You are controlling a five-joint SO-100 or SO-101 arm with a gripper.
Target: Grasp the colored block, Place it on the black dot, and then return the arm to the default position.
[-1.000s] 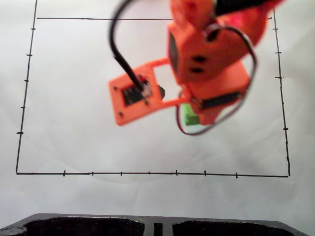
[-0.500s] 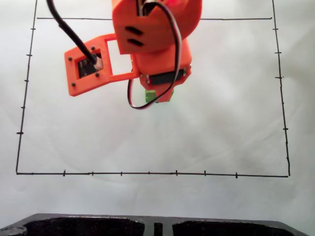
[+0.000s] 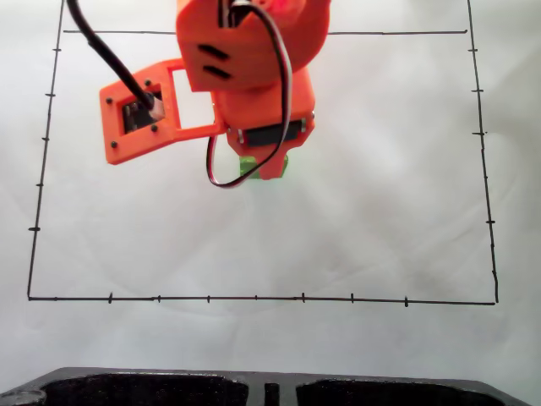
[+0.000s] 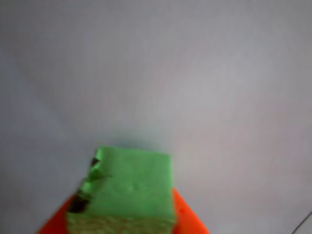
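In the fixed view I am seeing the orange arm (image 3: 254, 76) hanging over the upper middle of the white paper (image 3: 380, 211), inside the black border line (image 3: 254, 298). The gripper (image 3: 264, 167) is clamping the green block (image 3: 246, 165), which is peeking out under the orange housing. In the wrist view the green block (image 4: 129, 187) is sitting against an orange finger (image 4: 187, 214) above blank paper. A black cable (image 3: 106, 51) is running to the camera mount (image 3: 135, 118).
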